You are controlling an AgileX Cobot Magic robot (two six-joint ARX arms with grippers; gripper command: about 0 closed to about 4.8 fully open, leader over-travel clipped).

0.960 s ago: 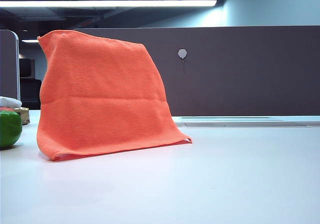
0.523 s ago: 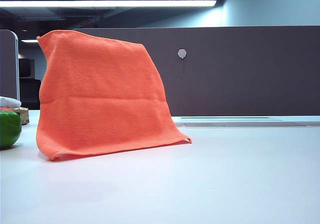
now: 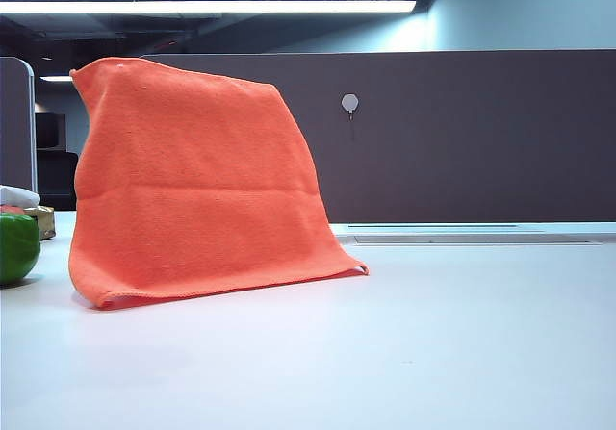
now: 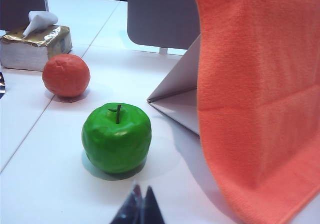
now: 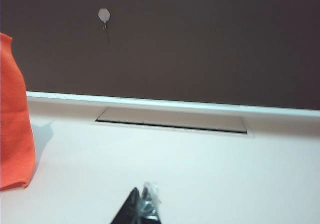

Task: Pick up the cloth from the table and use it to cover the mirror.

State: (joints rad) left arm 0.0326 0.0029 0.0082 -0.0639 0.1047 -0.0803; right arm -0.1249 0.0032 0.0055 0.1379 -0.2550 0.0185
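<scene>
The orange cloth (image 3: 192, 180) hangs draped over the upright mirror and its lower edge rests on the white table (image 3: 433, 334). The mirror's face is hidden under it. In the left wrist view the cloth (image 4: 255, 93) fills one side, and a pale folded stand leg (image 4: 175, 86) sticks out from under it. My left gripper (image 4: 141, 196) is shut and empty, well above the table just before a green apple. My right gripper (image 5: 143, 194) is shut and empty over bare table, well apart from the cloth's edge (image 5: 14, 119). Neither gripper shows in the exterior view.
A green apple (image 4: 117, 138) sits beside the cloth, with an orange (image 4: 66, 75) and a tissue box (image 4: 35, 46) beyond it. A grey panel (image 4: 160, 13) stands behind them. The dark partition wall (image 3: 462, 132) runs along the back, with a recessed slot (image 5: 170, 120) before it.
</scene>
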